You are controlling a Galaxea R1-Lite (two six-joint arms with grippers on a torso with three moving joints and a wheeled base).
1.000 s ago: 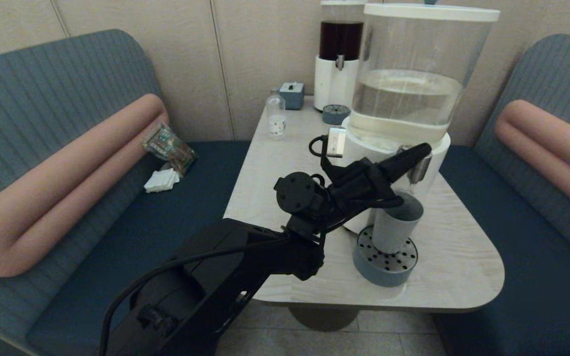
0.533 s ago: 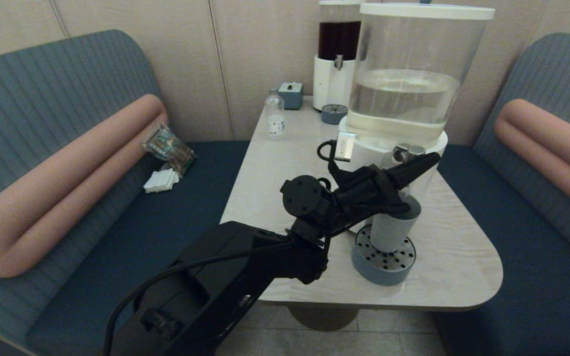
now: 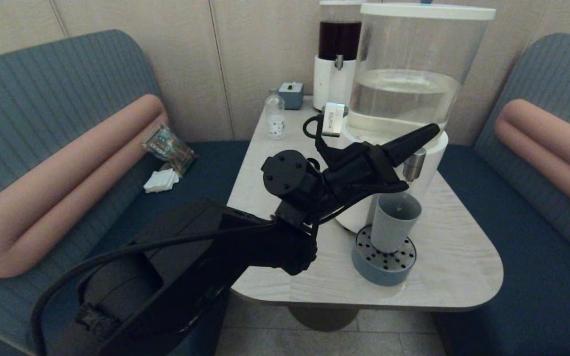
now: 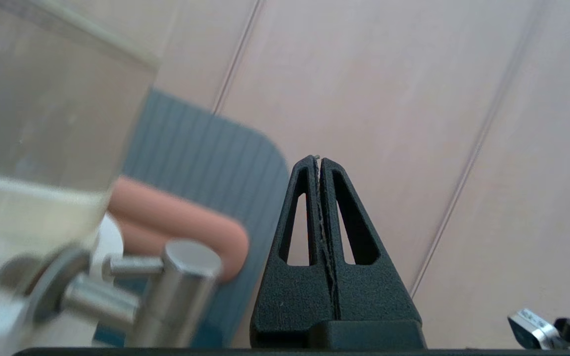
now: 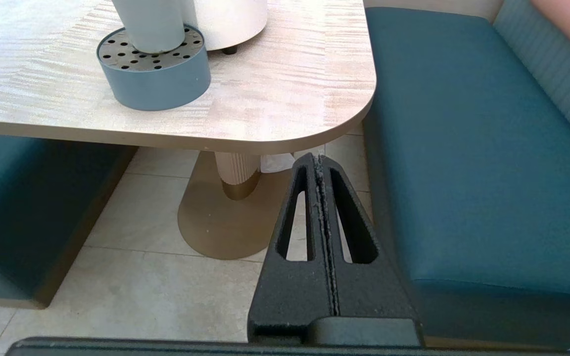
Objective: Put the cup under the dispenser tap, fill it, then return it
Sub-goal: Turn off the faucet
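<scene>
The grey-blue cup [image 3: 394, 222] stands upright on the low round perforated tray [image 3: 364, 264], directly below the steel dispenser tap [image 3: 415, 165] of the large clear-liquid dispenser [image 3: 405, 99]. My left gripper [image 3: 434, 129] is shut on nothing, raised just above the tap and slanting upward. In the left wrist view the left gripper [image 4: 318, 159] points at the wall with the tap [image 4: 178, 289] beside it and lower. My right gripper [image 5: 318, 157] is shut and empty, parked low over the floor off the table's near right corner; the cup [image 5: 149, 22] and tray [image 5: 155, 81] show beyond it.
A smaller dark-red-liquid dispenser [image 3: 339, 54], a small clear bottle [image 3: 275, 117] and a blue-grey box [image 3: 291, 94] stand at the back of the table [image 3: 458, 262]. Benches flank the table; a packet [image 3: 168, 147] and napkins [image 3: 161, 180] lie on the left bench.
My left gripper dipped beside the tap's top half a second ago and has since risen above it, still shut. The cup has stayed on the tray.
</scene>
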